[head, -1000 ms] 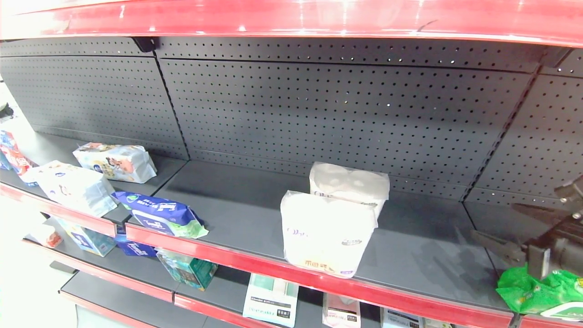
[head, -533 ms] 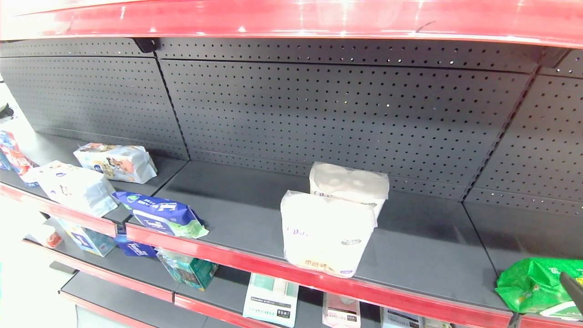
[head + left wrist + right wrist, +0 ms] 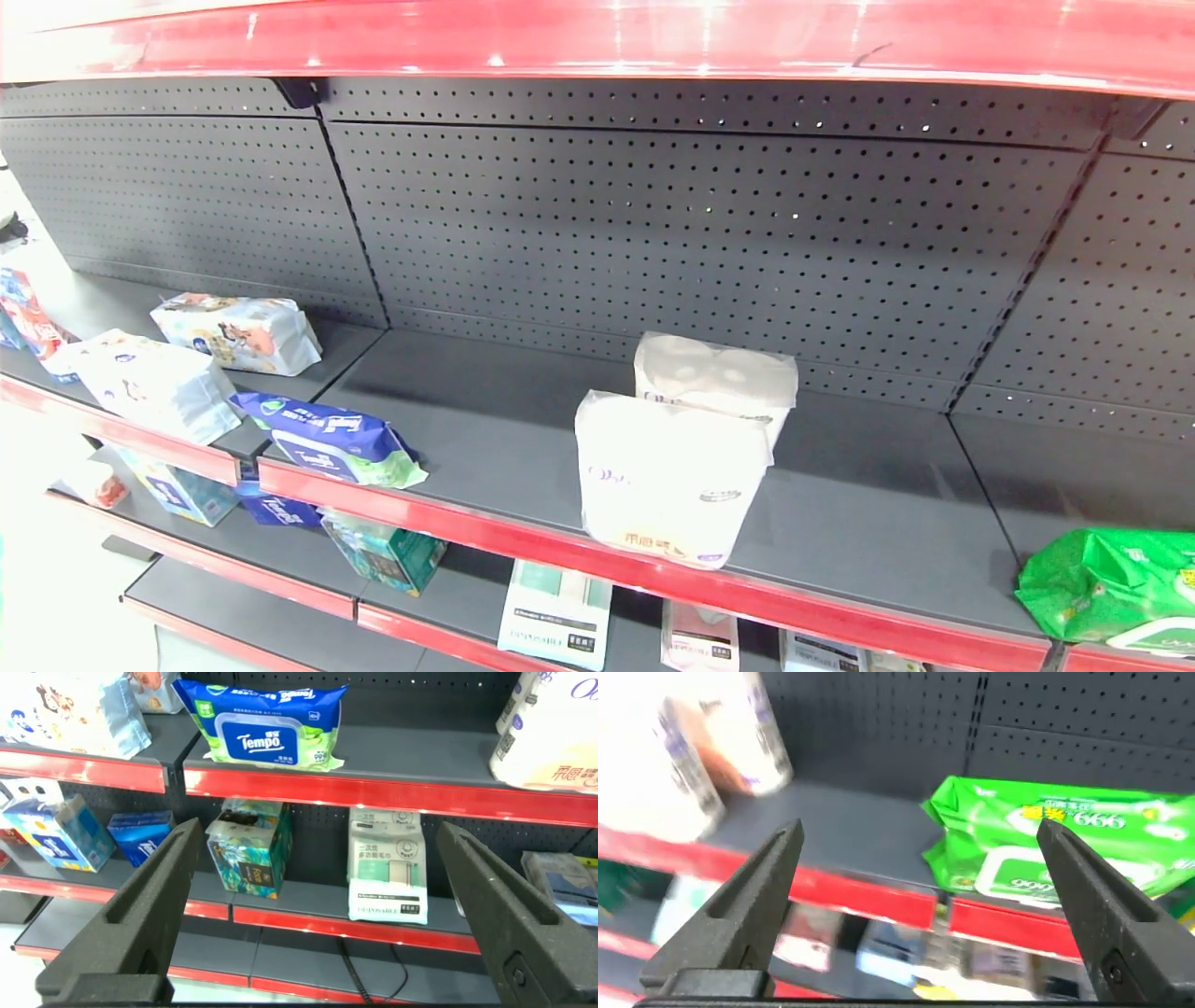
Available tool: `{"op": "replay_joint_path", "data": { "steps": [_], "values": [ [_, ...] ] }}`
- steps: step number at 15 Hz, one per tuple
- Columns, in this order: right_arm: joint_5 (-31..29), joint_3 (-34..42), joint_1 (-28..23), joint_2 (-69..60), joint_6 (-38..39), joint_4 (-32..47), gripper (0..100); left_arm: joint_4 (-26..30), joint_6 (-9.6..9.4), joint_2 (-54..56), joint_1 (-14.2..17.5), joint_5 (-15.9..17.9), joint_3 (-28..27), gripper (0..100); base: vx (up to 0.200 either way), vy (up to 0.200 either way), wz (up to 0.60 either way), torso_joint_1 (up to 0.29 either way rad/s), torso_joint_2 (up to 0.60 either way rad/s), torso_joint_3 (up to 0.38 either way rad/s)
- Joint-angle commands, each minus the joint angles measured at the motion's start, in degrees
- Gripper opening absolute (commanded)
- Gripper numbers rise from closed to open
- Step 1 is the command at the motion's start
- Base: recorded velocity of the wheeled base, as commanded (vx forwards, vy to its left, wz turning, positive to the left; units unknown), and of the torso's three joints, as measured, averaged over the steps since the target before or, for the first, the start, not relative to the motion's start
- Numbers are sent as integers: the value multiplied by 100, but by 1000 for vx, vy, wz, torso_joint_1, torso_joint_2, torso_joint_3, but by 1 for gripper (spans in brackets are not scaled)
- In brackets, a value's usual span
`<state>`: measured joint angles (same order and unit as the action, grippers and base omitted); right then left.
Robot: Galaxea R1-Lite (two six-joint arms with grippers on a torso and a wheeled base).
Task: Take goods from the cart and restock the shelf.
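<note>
right gripper [image 3: 920, 833] faces the shelf [image 3: 868, 523] front, jaws spread wide and empty; left gripper [image 3: 318, 829] is spread too. the green wipes pack [image 3: 1111, 583], crinkled with a white label, lies flat at the shelf's right front edge.

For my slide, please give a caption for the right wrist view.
Open right gripper before the green pack lying at the front edge of the shelf.

Beyond wide-spread, empty black right gripper [image 3: 920, 833]: crinkly green plastic wipes pack [image 3: 1064, 849] lying on red-edged dark grey metal shelf [image 3: 850, 821]; blurred white wrapped roll pack [image 3: 682, 756] farther along.
</note>
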<state>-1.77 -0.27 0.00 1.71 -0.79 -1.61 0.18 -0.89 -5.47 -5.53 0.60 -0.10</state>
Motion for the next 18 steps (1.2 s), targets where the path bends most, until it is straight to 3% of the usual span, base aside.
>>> {"op": "replay_joint_path", "data": {
  "steps": [1,18],
  "values": [
    [27,18,9,-162,53,205,100,-1,1,-6,0,2,1,100,0,0,0,0,0,0],
    [159,18,9,-162,70,178,100,-18,-52,-6,9,-60,1,100,0,0,0,0,0,0]
  ]
}}
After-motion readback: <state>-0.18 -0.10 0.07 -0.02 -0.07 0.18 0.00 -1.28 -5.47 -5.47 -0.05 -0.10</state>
